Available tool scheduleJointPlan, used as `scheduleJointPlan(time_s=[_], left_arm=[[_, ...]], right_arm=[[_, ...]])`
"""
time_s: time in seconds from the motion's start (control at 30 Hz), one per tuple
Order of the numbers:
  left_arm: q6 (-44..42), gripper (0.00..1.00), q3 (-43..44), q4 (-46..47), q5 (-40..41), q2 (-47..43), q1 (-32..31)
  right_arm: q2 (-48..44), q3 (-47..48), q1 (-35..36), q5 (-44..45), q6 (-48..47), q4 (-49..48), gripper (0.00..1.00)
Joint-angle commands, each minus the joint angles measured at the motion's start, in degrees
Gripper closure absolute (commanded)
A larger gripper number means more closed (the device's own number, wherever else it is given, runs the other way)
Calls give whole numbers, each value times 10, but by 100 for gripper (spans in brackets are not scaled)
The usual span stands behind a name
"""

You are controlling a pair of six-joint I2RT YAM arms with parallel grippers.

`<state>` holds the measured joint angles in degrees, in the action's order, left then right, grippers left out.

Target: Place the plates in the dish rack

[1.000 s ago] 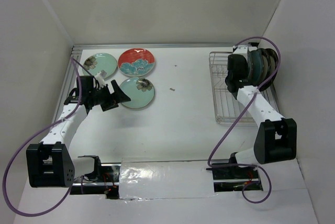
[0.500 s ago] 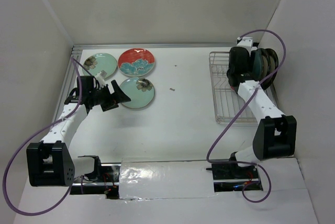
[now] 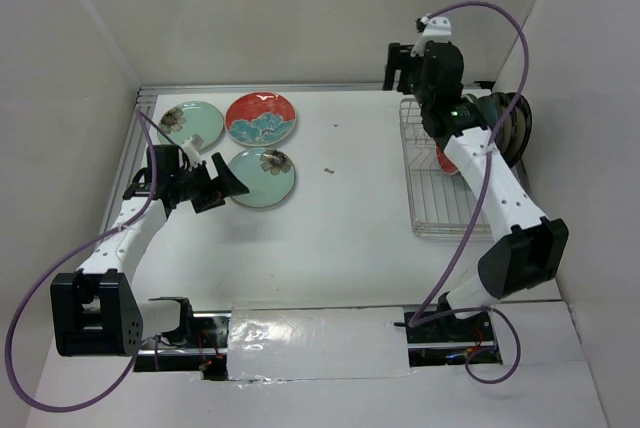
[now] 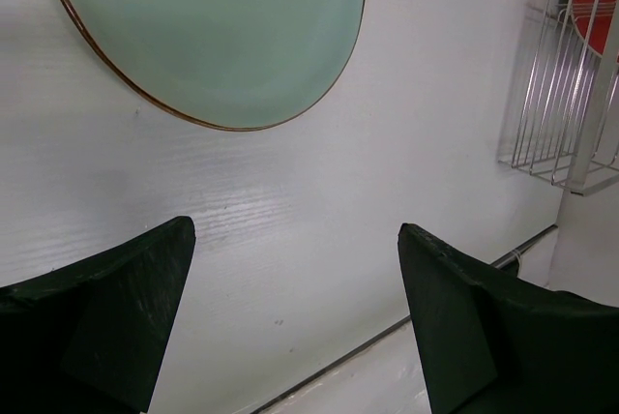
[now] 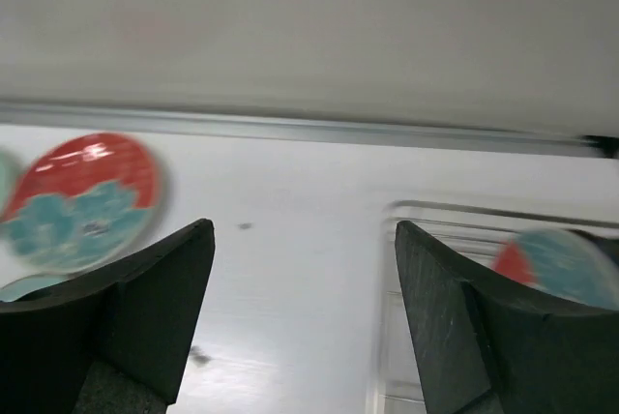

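Spread and empty, left tool (image 4: pixel 296 235) and right tool (image 5: pixel 303 232); dark plates (image 3: pixel 512 126) in dish rack (image 3: pixel 430 200), overhead view.

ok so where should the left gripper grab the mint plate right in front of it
Probably take the mint plate by its thin rim on the side facing the left gripper, coming in low from that side. It lies flat on the table, so only the edge offers a pinch, and the open jaws face it.

Top view overhead; wrist views low, both catching dish rack (image 3: pixel 437 203).
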<state>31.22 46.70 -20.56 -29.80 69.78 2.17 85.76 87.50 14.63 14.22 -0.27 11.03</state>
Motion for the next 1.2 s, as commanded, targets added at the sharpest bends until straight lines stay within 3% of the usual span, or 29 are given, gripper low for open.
scheduleJointPlan(time_s=[0.0, 0.2, 0.43, 0.83, 1.17], left_arm=[[-13, 1, 5, 10, 12, -3, 3], [-18, 1, 5, -1, 24, -9, 3], [-35, 1, 16, -28, 54, -21, -2], [-41, 1, 16, -41, 101, -28, -13], [-41, 1, 16, -41, 118, -33, -13]], right_arm=[[60, 21, 31, -157, 94, 28, 18], [185, 31, 54, -308, 241, -52, 17], [348, 98, 75, -380, 371, -165, 18], [608, 276, 86, -399, 548, -218, 20], [744, 415, 97, -416, 628, -202, 21]])
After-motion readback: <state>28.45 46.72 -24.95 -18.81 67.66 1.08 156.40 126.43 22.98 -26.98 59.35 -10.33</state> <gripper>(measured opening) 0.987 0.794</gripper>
